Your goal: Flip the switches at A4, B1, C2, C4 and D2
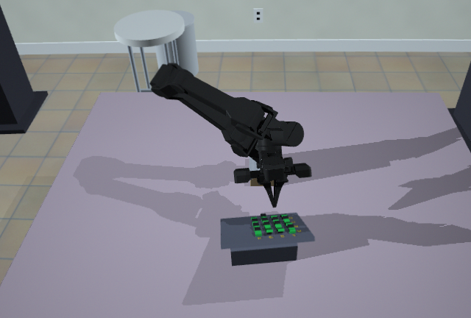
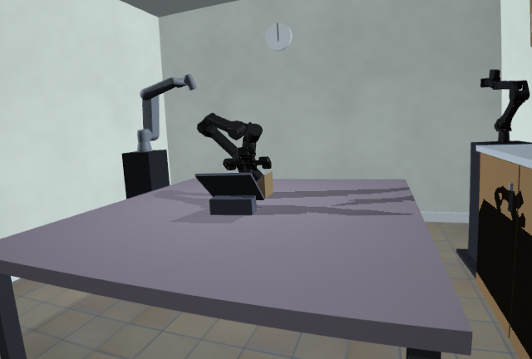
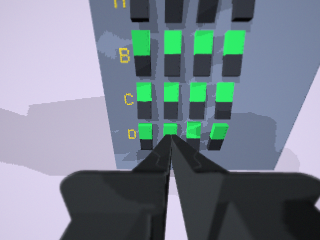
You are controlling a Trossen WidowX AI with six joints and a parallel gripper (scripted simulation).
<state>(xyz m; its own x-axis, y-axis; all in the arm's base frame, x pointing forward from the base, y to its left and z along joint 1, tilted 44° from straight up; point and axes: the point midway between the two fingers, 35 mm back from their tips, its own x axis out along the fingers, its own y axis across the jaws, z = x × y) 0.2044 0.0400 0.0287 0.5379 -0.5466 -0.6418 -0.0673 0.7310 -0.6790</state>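
The grey switch panel [image 1: 267, 233] sits tilted on a dark block on the table; it holds rows of green-and-black rocker switches with yellow letters. It also shows from behind in the exterior view [image 2: 229, 186]. My gripper [image 1: 273, 204] is shut and empty, its tips together just above the panel's edge nearest the arm. In the wrist view the tips [image 3: 170, 141] point at switch D2 [image 3: 170, 131] in row D. Switch D4 [image 3: 217, 136] looks tilted differently from its row. Row A is mostly cut off at the top.
A small tan box [image 2: 267, 184] stands on the table behind the panel, under the arm. A round white side table [image 1: 150, 37] stands past the table's far edge. Another robot arm on a black pedestal [image 2: 145, 131] stands off the table.
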